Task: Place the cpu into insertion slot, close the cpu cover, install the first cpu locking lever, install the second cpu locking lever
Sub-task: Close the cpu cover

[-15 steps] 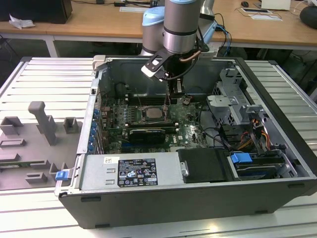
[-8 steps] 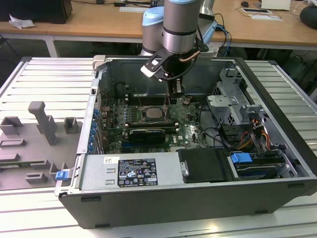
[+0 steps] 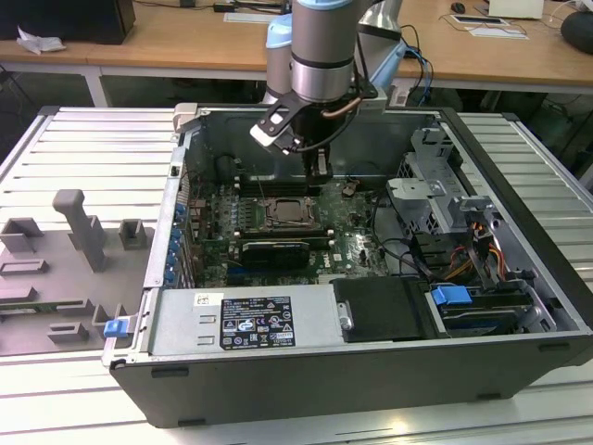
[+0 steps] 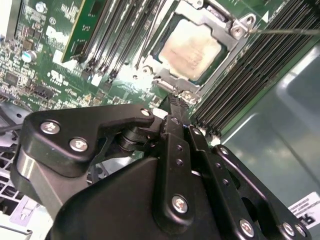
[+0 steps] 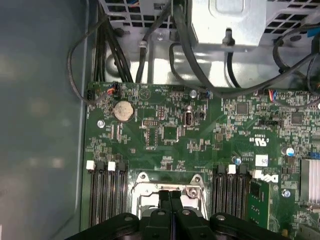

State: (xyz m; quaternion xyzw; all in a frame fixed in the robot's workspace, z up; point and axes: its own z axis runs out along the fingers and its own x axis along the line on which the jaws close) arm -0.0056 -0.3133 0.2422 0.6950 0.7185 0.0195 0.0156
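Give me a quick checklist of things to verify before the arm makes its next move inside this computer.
1. Chip seated in its socket: ok, it lies flat with its metal top showing.
2. Cover down over the chip: ok, the frame looks flat around it in the second wrist view.
3. Gripper carrying nothing: ok, its fingers are shut with nothing between them.
4. Gripper touching the socket's edge: cannot tell; the tips sit right at it in the second wrist view.
5. Locking lever latched: cannot tell; a thin rod runs off one socket corner.
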